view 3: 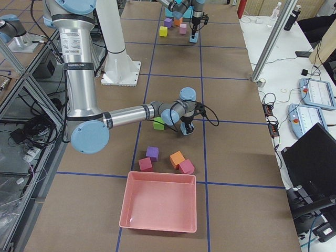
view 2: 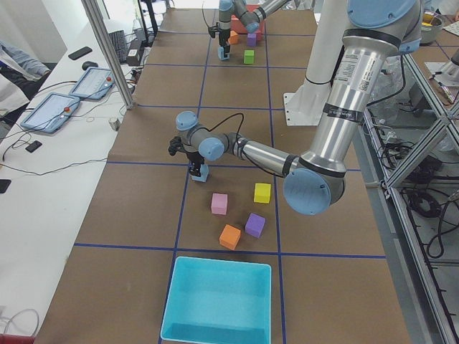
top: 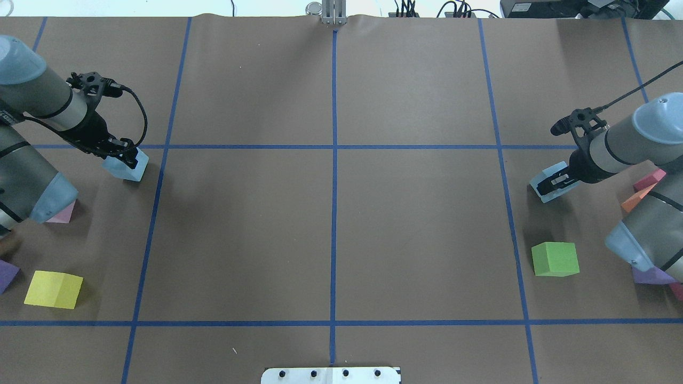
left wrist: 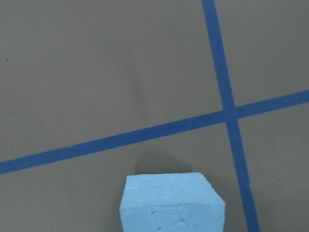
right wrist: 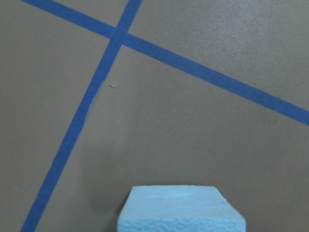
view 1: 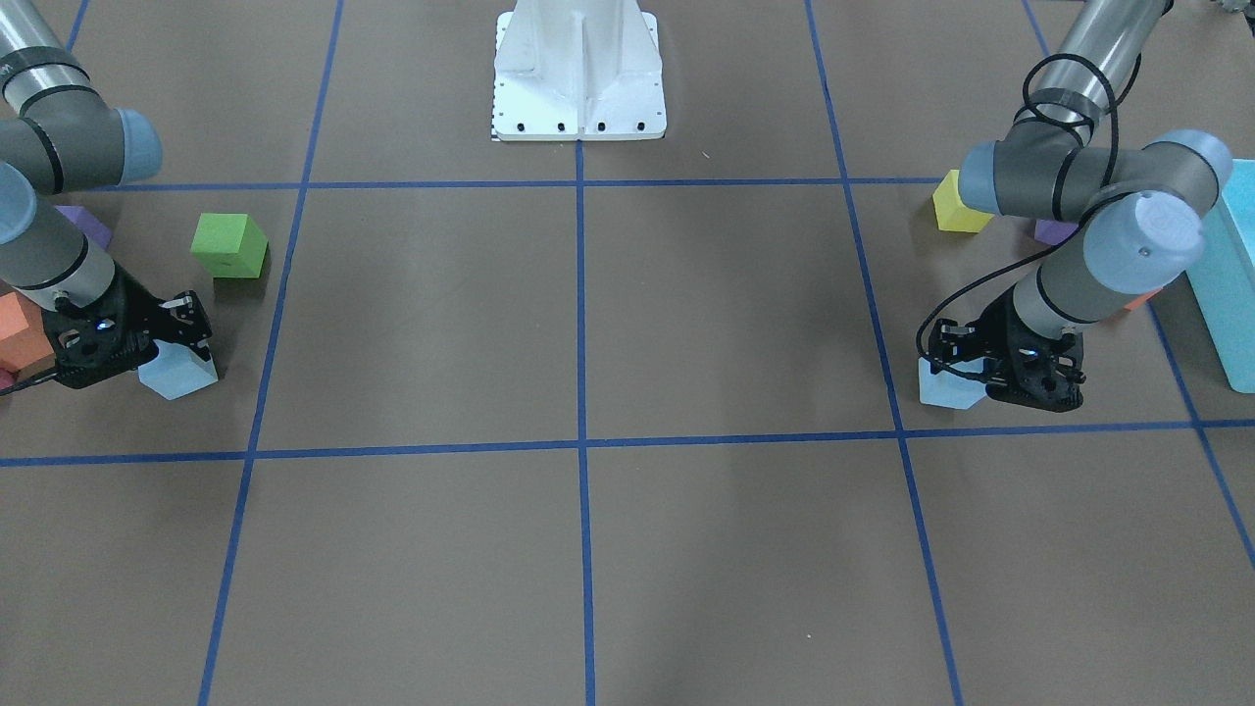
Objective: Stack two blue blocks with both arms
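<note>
Brown paper table (top: 416, 240), blue tape grid (top: 334, 213), white pedestal (view 1: 578, 78), blue blocks (top: 130, 173) (top: 539, 186) well apart

Both wrist views cut off their cubes at the bottom edge: left blue block (left wrist: 172, 203), right blue block (right wrist: 181, 210). Overhead, the left gripper (top: 127, 156) and right gripper (top: 555, 184) cover the block tops; whether the jaws touch the blocks cannot be judged. In the front view the turquoise box (view 1: 1230, 284) runs off the right edge. There a purple cube (view 1: 1054, 232) sits mostly behind the left arm (view 1: 1098, 176).
</note>
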You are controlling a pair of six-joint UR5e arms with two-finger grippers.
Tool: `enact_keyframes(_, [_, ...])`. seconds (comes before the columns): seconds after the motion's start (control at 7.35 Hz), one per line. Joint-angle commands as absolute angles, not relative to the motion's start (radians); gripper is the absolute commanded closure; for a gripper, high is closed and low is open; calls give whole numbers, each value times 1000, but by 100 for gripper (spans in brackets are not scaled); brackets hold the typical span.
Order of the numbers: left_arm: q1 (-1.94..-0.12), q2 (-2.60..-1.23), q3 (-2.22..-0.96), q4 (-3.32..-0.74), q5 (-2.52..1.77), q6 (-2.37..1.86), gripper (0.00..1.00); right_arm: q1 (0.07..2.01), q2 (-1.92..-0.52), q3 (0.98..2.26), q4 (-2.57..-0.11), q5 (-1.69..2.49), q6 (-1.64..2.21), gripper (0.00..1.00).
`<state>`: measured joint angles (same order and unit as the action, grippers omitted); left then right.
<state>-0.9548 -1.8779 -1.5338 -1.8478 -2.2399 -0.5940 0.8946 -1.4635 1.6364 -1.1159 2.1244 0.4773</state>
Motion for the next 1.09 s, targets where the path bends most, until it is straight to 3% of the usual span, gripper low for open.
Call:
enact_keyframes(0.0, [-956, -1920, -1561, -1820, -2246, -727, 53, 902, -1343, 1713, -1345, 2123, 485, 48])
enact_keyframes(0.27, [-956, -2021, -1624, -1595, -2244, -768, 53, 890, -1182, 1743, -1564, 2118, 544, 47])
enact_keyframes(0.95, [-953, -2109, -1632, -1559, -2247, -1015, 53, 703, -935, 1643, -1555, 2056, 964, 47])
